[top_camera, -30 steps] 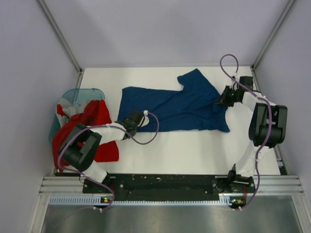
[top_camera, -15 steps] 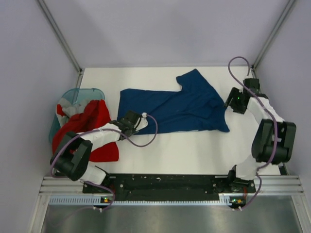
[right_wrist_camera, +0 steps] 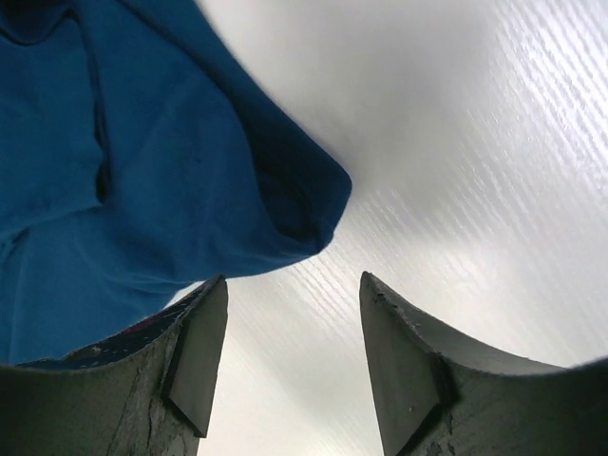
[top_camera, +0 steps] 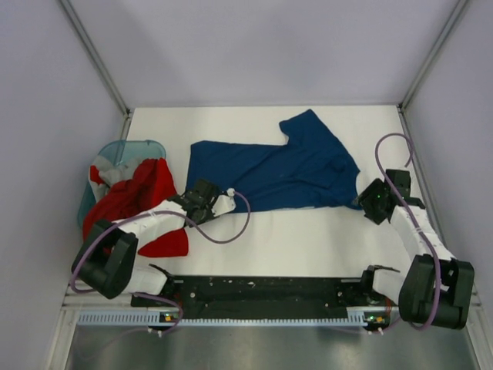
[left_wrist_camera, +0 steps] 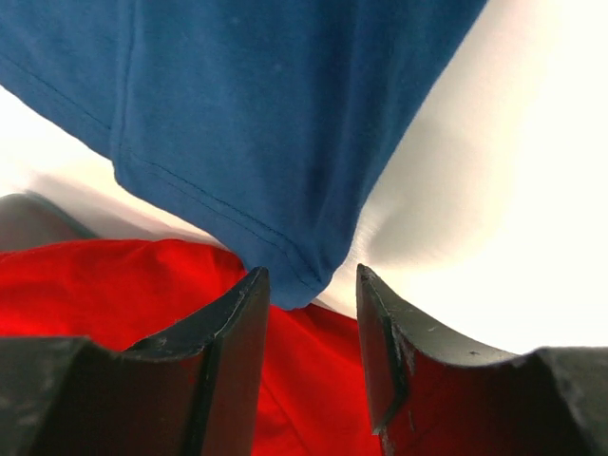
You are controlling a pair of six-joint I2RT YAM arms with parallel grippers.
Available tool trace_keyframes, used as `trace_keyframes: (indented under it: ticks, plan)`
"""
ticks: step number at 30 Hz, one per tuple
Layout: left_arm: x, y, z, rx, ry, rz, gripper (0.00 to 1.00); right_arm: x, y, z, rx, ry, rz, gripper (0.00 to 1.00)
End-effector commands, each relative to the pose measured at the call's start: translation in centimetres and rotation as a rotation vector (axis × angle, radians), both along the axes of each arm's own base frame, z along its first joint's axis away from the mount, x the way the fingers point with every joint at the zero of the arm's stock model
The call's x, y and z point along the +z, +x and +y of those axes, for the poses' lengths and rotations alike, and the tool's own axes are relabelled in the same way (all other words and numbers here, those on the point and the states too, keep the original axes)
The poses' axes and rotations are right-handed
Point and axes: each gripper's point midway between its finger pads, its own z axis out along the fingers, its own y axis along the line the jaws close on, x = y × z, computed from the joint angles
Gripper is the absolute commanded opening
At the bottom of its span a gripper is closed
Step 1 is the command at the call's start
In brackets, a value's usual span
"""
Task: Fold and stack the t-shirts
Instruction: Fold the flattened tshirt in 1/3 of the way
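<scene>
On the white table [top_camera: 308,247], centre to right: navy-blue t-shirt [top_camera: 269,173], spread out flat, one sleeve reaching toward the far edge, its body running leftward across the middle of the tabletop. At the table's left edge: red t-shirt [top_camera: 146,193], crumpled, spilling from a translucent teal basket [top_camera: 123,148] onto the tabletop. Grey-white t-shirt [top_camera: 98,171]: bunched at the basket, touching the red one. Left gripper [left_wrist_camera: 311,277]: low at the navy shirt's near-left corner, jaws parted. In its wrist view the hemmed corner lies between the two fingertips [left_wrist_camera: 242,309] without being pinched, with red cloth close beside it. Right gripper [right_wrist_camera: 294,280]: at the navy shirt's near-right corner, jaws parted and holding nothing. In its wrist view a rounded fold of blue cloth sits just ahead of the fingers [right_wrist_camera: 204,351], and bare tabletop shows between them. Both arms reach in from the near edge, one at each end of the navy shirt.
</scene>
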Motion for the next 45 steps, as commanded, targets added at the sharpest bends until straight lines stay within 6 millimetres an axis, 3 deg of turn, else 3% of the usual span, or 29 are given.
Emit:
trace_keyframes:
  ticks: [1,5,7,10,15,23,25,27,30,33,35,39,45]
  plan:
    - [-0.7,1.0,0.0,-0.035,-0.003,-0.024,0.46,0.7,1.6,-0.2,-0.134,0.062,-0.114,0.56]
    - [-1.9,1.5,1.0,0.006,0.019,-0.016,0.4,-1.0,1.8,-0.9,-0.176,0.046,-0.097,0.54]
    - [-2.2,1.5,1.2,0.024,0.015,-0.013,0.34,-1.9,1.6,-2.3,-0.224,0.005,-0.081,0.52]
    - [-2.3,1.5,1.2,0.034,0.003,-0.014,0.2,-2.3,2.1,-3.6,-0.276,-0.006,-0.11,0.48]
    - [-2.3,1.3,1.0,0.039,-0.018,-0.012,0.0,-2.2,3.7,-3.5,-0.273,0.029,-0.171,0.36]
    - [-2.4,1.3,1.2,0.06,-0.016,-0.028,0.0,-3.8,2.9,-2.2,-0.268,0.113,-0.119,0.31]
    - [-2.2,1.7,1.5,0.068,-0.005,-0.048,0.0,-4.3,2.6,-2.5,-0.277,0.108,-0.102,0.21]
    - [-1.9,2.0,1.9,0.082,0.007,-0.062,0.0,-4.8,2.3,-3.0,-0.293,0.118,-0.088,0.03]
    - [-1.0,1.9,2.6,0.091,0.021,-0.042,0.0,-3.5,1.7,-5.2,-0.365,0.13,-0.117,0.0]
    - [-0.5,0.5,2.6,0.078,0.012,0.016,0.0,-1.4,1.2,-5.9,-0.38,0.082,-0.162,0.0]
    - [-0.5,-0.6,2.2,0.066,-0.018,0.06,0.0,-1.0,0.4,-5.9,-0.39,0.071,-0.156,0.0]
    - [-1.0,-3.3,1.6,0.036,-0.065,0.17,0.0,-2.0,-1.9,-5.6,-0.437,0.074,-0.115,0.0]
    - [-1.7,-6.8,0.7,-0.02,-0.093,0.303,0.0,-3.5,-6.1,-8.8,-0.703,-0.049,-0.071,0.0]
